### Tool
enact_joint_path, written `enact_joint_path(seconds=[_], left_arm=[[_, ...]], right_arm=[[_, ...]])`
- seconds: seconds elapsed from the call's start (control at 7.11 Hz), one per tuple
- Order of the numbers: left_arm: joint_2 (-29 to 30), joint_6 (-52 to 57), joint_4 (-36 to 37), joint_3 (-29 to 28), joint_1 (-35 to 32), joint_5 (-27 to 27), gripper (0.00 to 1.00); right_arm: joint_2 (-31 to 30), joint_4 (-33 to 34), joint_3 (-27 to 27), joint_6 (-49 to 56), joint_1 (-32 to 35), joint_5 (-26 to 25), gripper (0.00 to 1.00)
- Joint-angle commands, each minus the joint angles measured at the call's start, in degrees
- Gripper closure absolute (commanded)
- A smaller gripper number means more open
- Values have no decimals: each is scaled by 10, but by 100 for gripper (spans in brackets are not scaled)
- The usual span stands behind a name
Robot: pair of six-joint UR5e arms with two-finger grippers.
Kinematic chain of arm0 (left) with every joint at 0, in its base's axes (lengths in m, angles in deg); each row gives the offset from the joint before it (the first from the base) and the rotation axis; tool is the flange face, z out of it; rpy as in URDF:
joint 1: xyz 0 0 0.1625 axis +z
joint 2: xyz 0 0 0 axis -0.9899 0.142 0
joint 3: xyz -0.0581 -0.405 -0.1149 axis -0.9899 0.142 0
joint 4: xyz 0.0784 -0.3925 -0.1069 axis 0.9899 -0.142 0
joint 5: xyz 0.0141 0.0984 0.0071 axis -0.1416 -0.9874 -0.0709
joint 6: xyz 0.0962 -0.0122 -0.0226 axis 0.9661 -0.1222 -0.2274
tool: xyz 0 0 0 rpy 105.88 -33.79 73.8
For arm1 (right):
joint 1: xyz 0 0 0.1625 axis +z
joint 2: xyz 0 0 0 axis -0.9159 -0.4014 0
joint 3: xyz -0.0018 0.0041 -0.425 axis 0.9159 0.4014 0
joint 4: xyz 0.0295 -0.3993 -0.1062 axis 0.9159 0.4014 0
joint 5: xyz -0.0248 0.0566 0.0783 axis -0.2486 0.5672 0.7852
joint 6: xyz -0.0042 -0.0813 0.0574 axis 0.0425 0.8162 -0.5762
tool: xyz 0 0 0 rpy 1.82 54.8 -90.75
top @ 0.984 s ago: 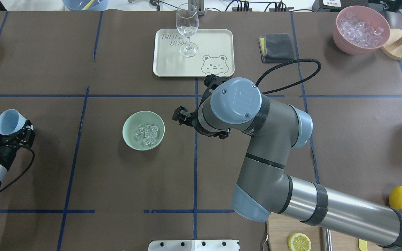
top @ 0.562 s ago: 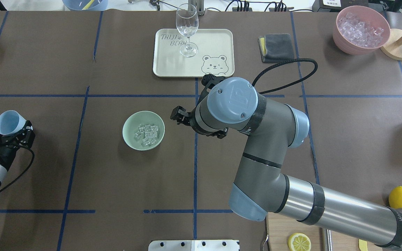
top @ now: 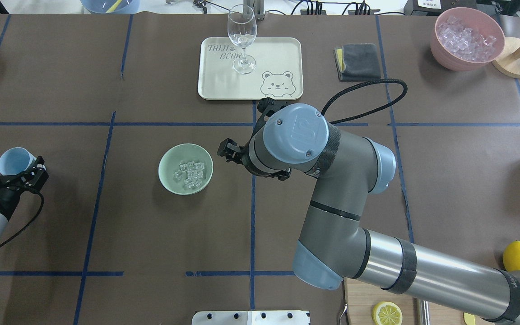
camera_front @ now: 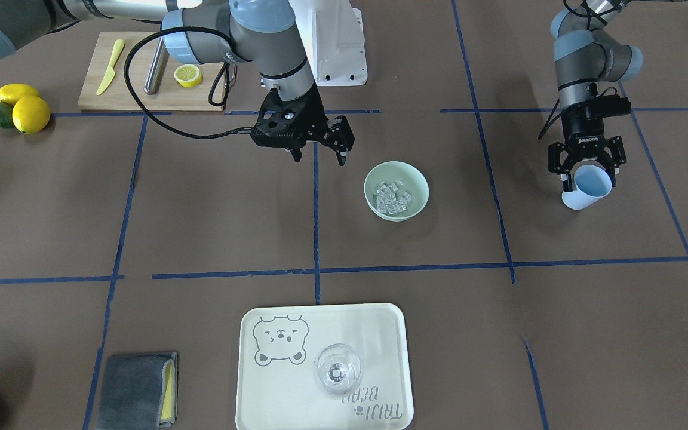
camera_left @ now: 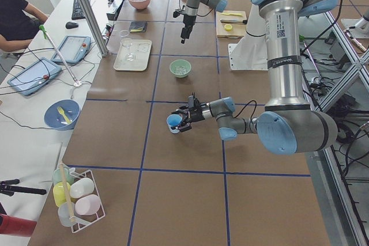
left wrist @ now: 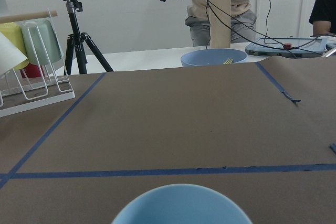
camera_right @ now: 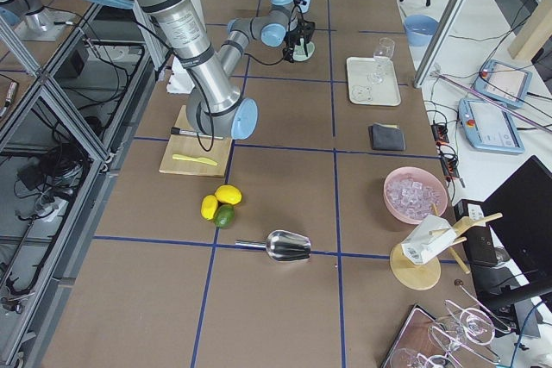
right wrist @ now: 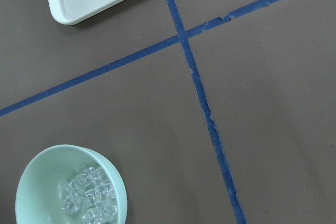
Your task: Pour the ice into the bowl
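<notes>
We judge the pour itself done: the ice [top: 191,174] lies heaped in the mint bowl [top: 168,168], which stands on the bench [top: 129,225] a little toward nine o'clock of its middle in the overhead view, and we see no cubes outside it. The left tool [camera_front: 587,174], well apart at the bowl's nine o'clock, has let go of a light blue cup [camera_front: 586,190] that stands upright and looks empty to us. The right tool [camera_front: 319,156] hangs near the bowl's three o'clock, its fingers spread and holding nothing. What remains, we think, is tidying: the left arm would need to back away from the cup, while the right arm has only to keep out of the bowl's way. The bench is covered in a matte brown sheet divided by blue tape [top: 252,203] lines, and we would expect a light cup to stay put on it. A white wire rack [left wrist: 31,85] stands at the eleven o'clock corner. Beyond the twelve o'clock edge are a tripod [left wrist: 79,35] and a standing person [left wrist: 220,3] against a plain wall.
</notes>
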Motion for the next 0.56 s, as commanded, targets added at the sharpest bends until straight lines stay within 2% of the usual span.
enact_joint_path(seconds=[0.0, 0.28, 0.42], left_arm=[[-32, 16, 0, 31, -4, 4, 0], [-48, 71, 1, 68, -40, 7, 0], [-48, 101, 0, 81, -58, 29, 0]], right_arm=[[25, -2, 36, 0, -4, -13, 0], [61, -46, 112, -4, -9, -19, 0], [79, -46, 138, -3, -13, -19, 0]])
